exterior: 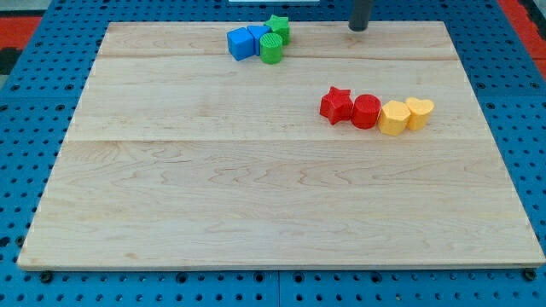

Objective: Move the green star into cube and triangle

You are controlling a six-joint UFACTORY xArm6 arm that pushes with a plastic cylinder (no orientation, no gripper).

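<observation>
My tip (357, 28): blunt end of a straight, plain, dark grey rod.

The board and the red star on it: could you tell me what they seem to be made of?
The board looks like pale, smooth-finished wood: grain lines and plank seams show. The red star looks like matte plastic, uniformly coloured, though painted wood cannot be excluded.

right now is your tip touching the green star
Apart. The camera view shows bare board between my tip and the green star, which sits to the tip's left.
</observation>
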